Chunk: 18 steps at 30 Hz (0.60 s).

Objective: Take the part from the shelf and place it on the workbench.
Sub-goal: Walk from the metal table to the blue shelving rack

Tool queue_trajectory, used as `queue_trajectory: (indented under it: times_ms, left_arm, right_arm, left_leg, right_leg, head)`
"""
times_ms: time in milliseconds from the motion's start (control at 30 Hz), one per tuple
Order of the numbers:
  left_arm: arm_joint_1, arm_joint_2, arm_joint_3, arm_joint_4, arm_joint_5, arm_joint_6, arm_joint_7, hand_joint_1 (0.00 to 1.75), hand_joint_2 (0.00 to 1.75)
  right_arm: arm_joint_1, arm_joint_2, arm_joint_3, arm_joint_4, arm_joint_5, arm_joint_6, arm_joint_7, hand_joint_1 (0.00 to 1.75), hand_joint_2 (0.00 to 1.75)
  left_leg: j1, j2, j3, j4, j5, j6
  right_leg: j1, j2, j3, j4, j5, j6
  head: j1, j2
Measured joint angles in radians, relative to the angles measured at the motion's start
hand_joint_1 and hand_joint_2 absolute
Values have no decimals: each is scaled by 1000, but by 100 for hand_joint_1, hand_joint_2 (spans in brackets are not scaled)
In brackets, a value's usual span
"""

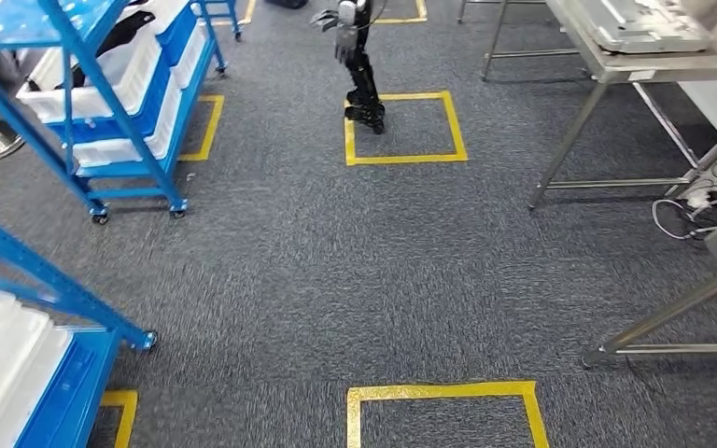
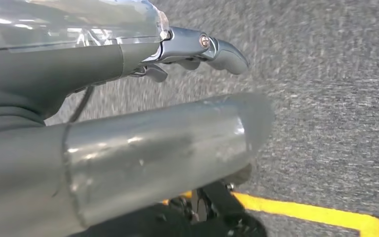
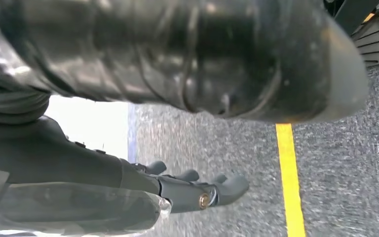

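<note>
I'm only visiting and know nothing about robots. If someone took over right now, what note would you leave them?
Left hand: hanging over the carpet, fingers apart, holds nothing.
Right hand: the same, empty above the carpet.
Blue shelf carts with white bins stand to the left; the metal workbench is ahead on the right.
Done: nothing yet, no part picked up.
Left: go to a shelf, take the part, carry it to the workbench.

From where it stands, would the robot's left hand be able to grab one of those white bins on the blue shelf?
Probably not yet. The left hand hangs by the carpet, holding nothing, and open floor lies between the robot and the white bins on the blue shelf. It would likely have to walk closer.
</note>
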Motion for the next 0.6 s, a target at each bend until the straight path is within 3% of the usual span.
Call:
queue_trajectory:
  times_ms: [67,100,133,200,267,300,367,400,467,533,567,600]
  left_arm:
    - [-1,-1,0,0,0,0,0,0,0]
    - [0,-1,0,0,0,0,0,0,0]
    - [1,-2,0,0,0,0,0,0,0]
    - [3,-2,0,0,0,0,1,0,0]
    - [0,-2,0,0,0,0,1,0,0]
    - [-1,-2,0,0,0,0,2,0,0]
    - [1,-2,1,0,0,0,2,0,0]
    - [2,-2,1,0,0,0,2,0,0]
    - [2,-2,2,0,0,0,3,0,0]
    - [-1,-2,2,0,0,0,4,0,0]
    - [-2,-2,2,0,-1,0,4,0,0]
    - [-2,-2,2,0,-1,0,4,0,0]
  right_arm:
    - [2,-1,0,0,0,0,1,0,0]
    - [2,-1,0,0,0,1,1,0,0]
    - [1,-2,0,0,0,1,1,0,0]
    - [0,-2,0,0,1,4,1,0,0]
    - [0,-3,0,0,3,7,1,0,0]
    - [-1,-3,0,0,3,8,1,0,0]
    - [-5,-4,0,0,3,8,1,0,0]
    - [-6,-4,0,0,3,8,1,0,0]
    - [-7,-5,0,0,3,9,1,0,0]
    - [-3,-7,0,0,3,9,2,0,0]
    - [-2,-8,0,0,3,9,2,0,0]
    - [-1,-9,0,0,3,9,2,0,0]
  left_leg:
    - [2,21,-57,125,-55,-7]
    - [3,24,-67,152,-59,-10]
    - [4,28,-57,138,-44,-11]
    - [4,54,18,10,17,-8]
    - [-2,84,82,-106,54,2]
    - [-5,90,93,-130,58,8]
    - [-8,74,91,-136,60,18]
    - [-7,65,92,-141,63,24]
    - [-2,48,97,-150,70,37]
    - [-3,30,95,-151,74,44]
    - [-4,19,94,-150,75,45]
    - [-4,7,94,-149,75,46]
  right_leg:
    - [5,-32,-2,0,-2,-4]
    - [6,-48,-2,0,-3,-5]
    - [7,-61,-1,1,-4,-4]
    - [8,-85,3,3,-8,0]
    - [12,-103,7,6,-13,10]
    - [13,-110,9,6,-15,15]
    - [13,-122,14,5,-16,25]
    - [11,-115,15,9,-21,31]
    - [7,-72,-2,55,-58,40]
    - [4,-29,-59,172,-122,43]
    - [4,-22,-90,232,-144,44]
    - [4,-20,-110,269,-149,44]
  head:
    - [0,0]
    - [0,0]
    - [0,0]
    - [0,0]
    - [0,0]
    - [0,0]
    - [0,0]
    - [0,0]
    - [1,0]
    - [1,0]
    - [1,0]
    - [1,0]
